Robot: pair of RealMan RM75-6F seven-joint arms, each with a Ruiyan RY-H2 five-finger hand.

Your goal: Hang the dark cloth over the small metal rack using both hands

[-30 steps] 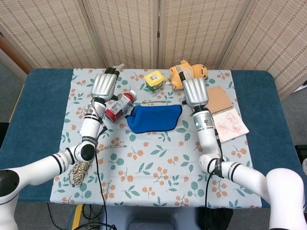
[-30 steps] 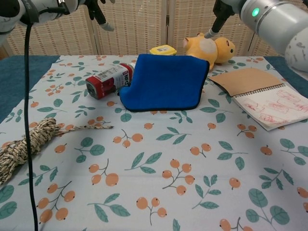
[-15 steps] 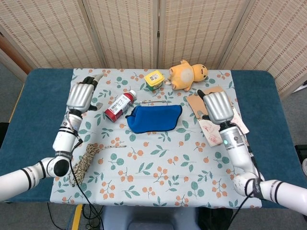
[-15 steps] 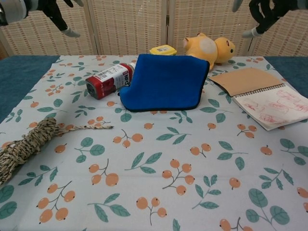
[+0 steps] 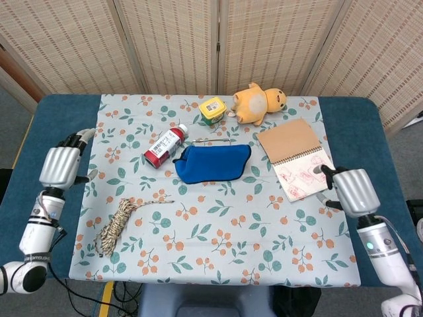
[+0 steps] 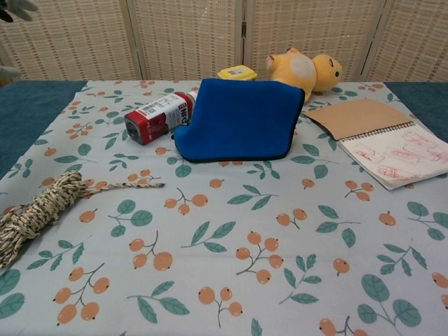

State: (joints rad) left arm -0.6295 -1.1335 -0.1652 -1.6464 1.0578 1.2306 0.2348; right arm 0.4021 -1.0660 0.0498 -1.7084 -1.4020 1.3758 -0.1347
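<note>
Blue cloth (image 5: 213,163) hangs draped over the small metal rack (image 5: 213,140) at the middle of my table (image 5: 370,125), standing upright like a tent in the chest view, just beside the red bottle (image 5: 164,146). My left hand (image 5: 61,164) hovers off the left edge, holding nothing, fingers apart. My right hand (image 5: 353,191) hovers by the notebook (image 5: 301,158), also holding nothing, fingers loosely spread.
</note>
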